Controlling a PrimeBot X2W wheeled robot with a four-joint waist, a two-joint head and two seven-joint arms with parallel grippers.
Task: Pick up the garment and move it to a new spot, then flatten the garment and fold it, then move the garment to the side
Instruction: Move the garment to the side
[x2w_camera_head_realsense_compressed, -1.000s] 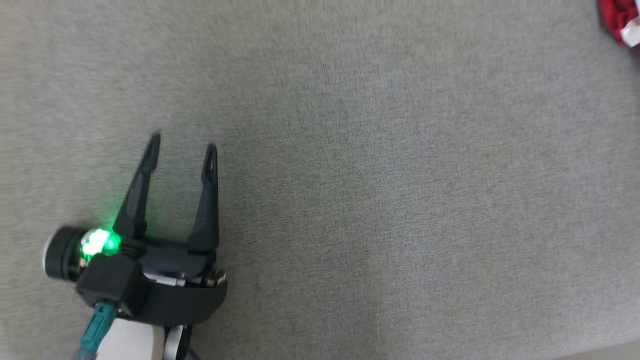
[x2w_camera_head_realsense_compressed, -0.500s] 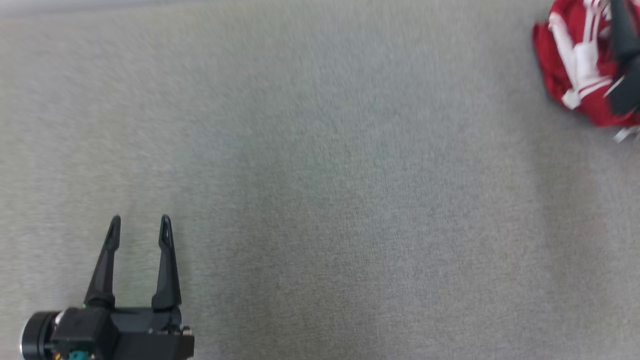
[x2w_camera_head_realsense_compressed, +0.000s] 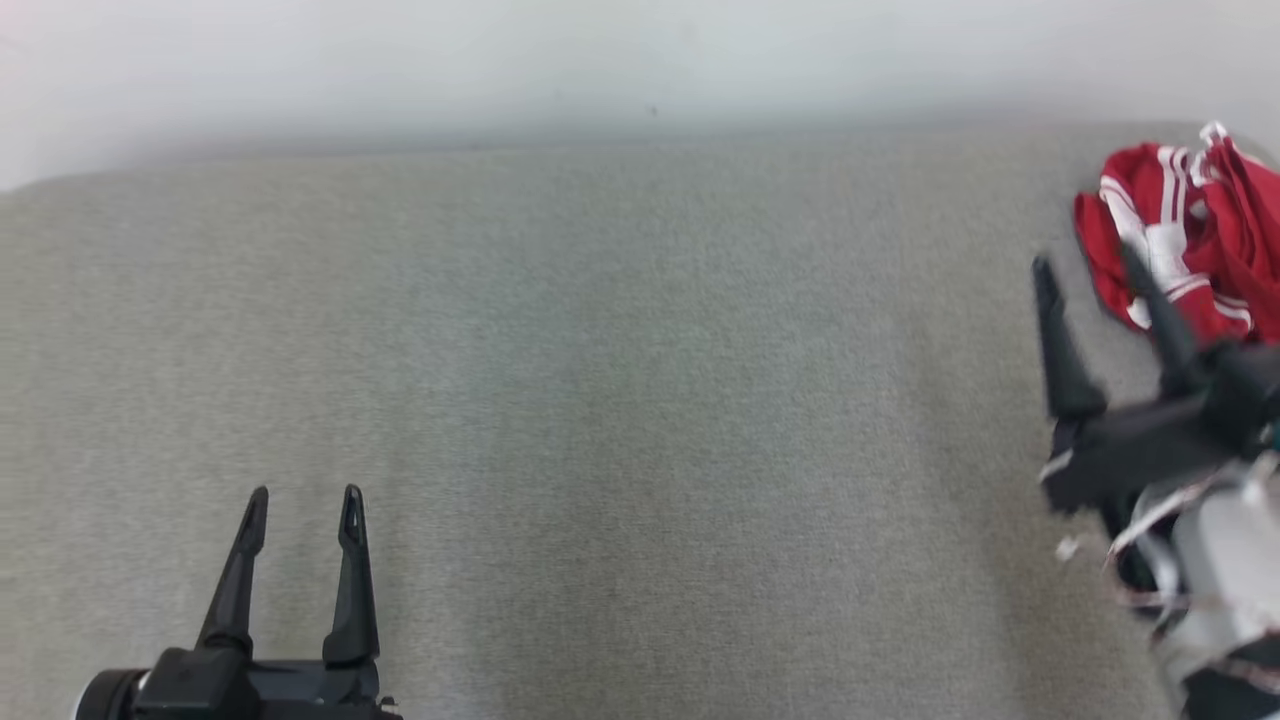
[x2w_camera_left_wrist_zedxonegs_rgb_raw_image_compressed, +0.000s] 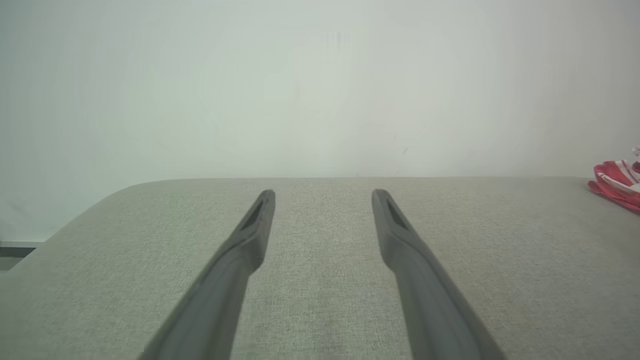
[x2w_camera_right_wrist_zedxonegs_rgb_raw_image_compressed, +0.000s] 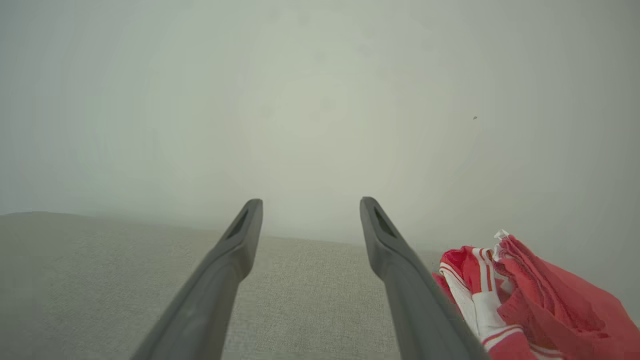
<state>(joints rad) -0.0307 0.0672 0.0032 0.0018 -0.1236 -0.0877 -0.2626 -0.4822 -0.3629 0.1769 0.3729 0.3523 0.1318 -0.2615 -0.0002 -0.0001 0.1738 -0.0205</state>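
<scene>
The red garment (x2w_camera_head_realsense_compressed: 1190, 230), striped in white, is seen crumpled in a heap at the far right of the grey padded surface (x2w_camera_head_realsense_compressed: 640, 400), close to its far edge below the pale wall (x2w_camera_head_realsense_compressed: 640, 60). The right gripper (x2w_camera_head_realsense_compressed: 1088, 262) is held just beside it, its fingers spread apart with nothing between them; whether the cloth is touched cannot be told. The left gripper (x2w_camera_head_realsense_compressed: 305, 495) is held well apart at the near left, its fingers likewise spread and empty.
</scene>
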